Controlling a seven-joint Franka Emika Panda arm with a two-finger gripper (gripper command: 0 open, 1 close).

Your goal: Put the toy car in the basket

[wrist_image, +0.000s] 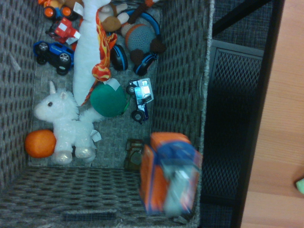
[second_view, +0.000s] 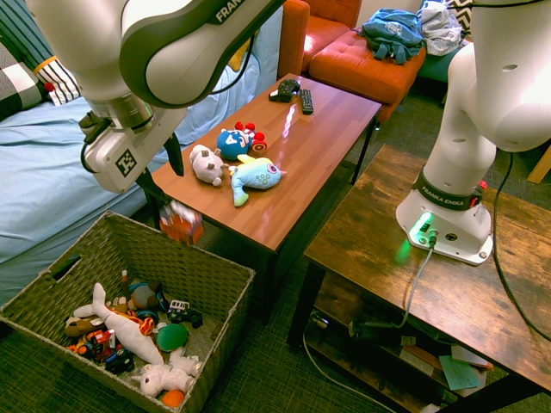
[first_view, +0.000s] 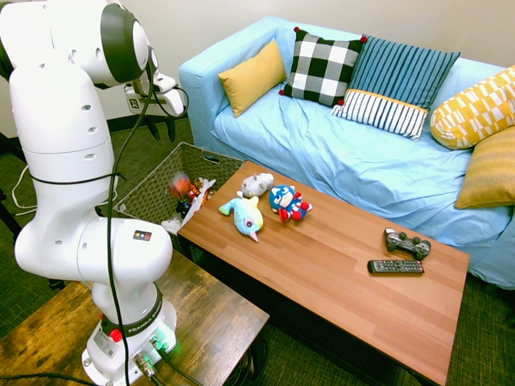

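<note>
We see the gripper with fingers spread and holding nothing, above the basket at its table-side rim. The car is blurred in mid-air just below the fingers, over the basket's open corner near the rim
</note>
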